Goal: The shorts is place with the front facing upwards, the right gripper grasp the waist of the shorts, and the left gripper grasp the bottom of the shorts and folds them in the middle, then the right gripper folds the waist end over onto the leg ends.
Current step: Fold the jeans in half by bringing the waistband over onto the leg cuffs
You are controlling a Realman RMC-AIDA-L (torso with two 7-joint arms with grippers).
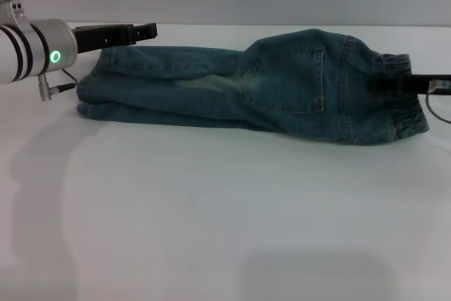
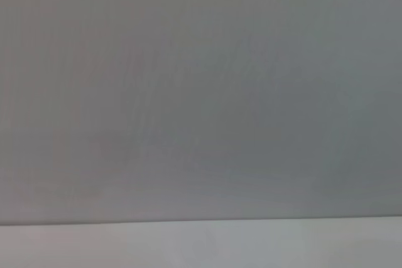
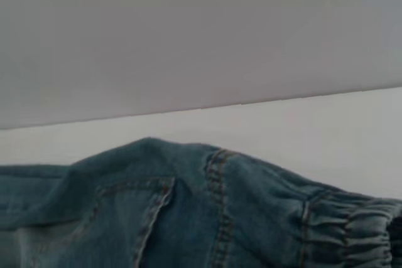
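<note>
At the far left of the head view, the left gripper (image 1: 144, 31) reaches in level from its silver wrist with the green ring light, its slim black fingers wide open just above the far corner of the leg ends (image 1: 95, 89); they pinch no denim. Across on the right edge, the right gripper (image 1: 394, 84) shows only as a dark blurred bar lying over the waist (image 1: 402, 96), and its finger state cannot be told. Between the two arms the shorts (image 1: 282, 82) lie flat on the white table (image 1: 225, 216), folded lengthwise in half, with a stitched pocket facing up, a pale faded patch near the middle, the gathered elastic band on the robot's right and the hemmed legs on its left. From the right wrist view the denim (image 3: 188, 211) fills the near part, pocket seam and ruffled waistband visible, with bare tabletop and a grey wall behind. From the left wrist view only wall and a strip of tabletop show.
</note>
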